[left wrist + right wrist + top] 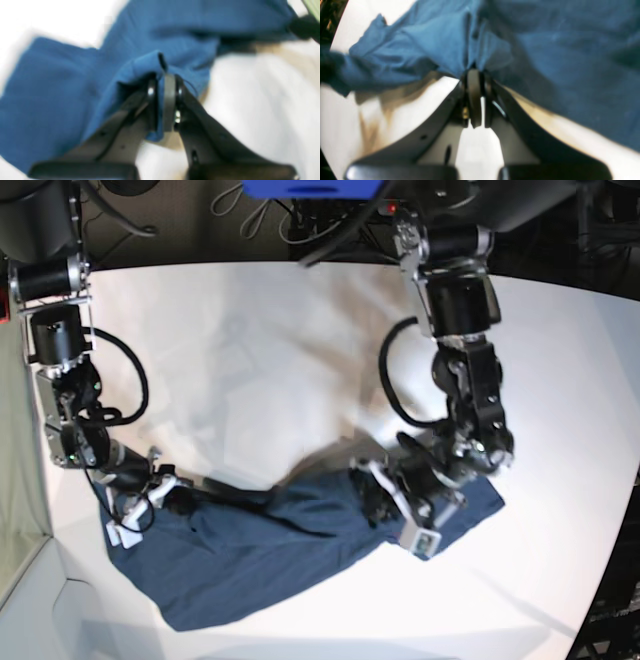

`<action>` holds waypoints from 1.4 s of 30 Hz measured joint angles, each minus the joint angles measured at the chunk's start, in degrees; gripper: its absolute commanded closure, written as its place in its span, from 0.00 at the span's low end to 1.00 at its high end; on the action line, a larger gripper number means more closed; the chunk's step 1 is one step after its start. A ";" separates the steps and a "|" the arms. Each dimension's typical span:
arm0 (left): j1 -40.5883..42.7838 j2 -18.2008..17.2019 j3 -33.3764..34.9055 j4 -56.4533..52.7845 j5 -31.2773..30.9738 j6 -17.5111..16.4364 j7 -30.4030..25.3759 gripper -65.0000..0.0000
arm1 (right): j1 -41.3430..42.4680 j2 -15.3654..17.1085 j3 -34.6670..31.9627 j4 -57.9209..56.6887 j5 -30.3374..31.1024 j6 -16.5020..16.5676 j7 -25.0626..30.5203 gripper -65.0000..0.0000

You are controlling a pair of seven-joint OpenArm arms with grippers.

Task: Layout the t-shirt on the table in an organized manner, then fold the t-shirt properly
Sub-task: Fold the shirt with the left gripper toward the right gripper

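Cotton: the t-shirt (270,555) is navy blue and lies rumpled along the 6 o'clock side of the table (260,350) in the base view, stretched from about 8 o'clock to about 4 o'clock, not yet flat.
Left gripper: the left gripper (165,82) has its jaws pressed together on a raised fold of the cloth, at about 4 o'clock in the base view; a ridge of fabric stands up just above the tips.
Right gripper: the right gripper (476,75) is clamped narrow on another bunch of the shirt, at about 8 o'clock in the base view, with pleats fanning out from the pinch.
Step, as I judge it: both arms hold opposite ends, so the spread-out comes first and no fold has begun.
Risk 1: each pinch looks shallow, right at the fingertips; a hard outward pull could let the cloth slide free from 1 side.
Risk 2: either pinch may hold 2 layers rather than 1, since the fabric is gathered at both grips; the shirt would then stay doubled when drawn apart. I cannot tell the layer count from these views.
Risk 3: which part of the garment each arm holds is unclear, so pulling may stretch it on a diagonal and leave it skewed.
Risk 4: the shirt's lower edge lies near the table's 6 o'clock rim; dragging that way could spill it over.
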 measured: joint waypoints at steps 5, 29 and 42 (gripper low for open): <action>-3.23 -1.27 0.07 2.47 -0.02 -0.02 0.63 1.00 | -0.83 1.86 1.22 9.97 0.22 0.17 -3.19 1.00; -1.70 -3.04 -2.60 24.24 -0.72 -0.63 0.17 1.00 | -7.28 2.05 19.78 32.63 0.70 0.63 -13.27 1.00; -12.48 -7.98 -2.56 -21.81 -0.15 -0.13 -16.79 0.99 | 0.44 -2.84 11.28 11.78 0.24 0.20 -6.43 1.00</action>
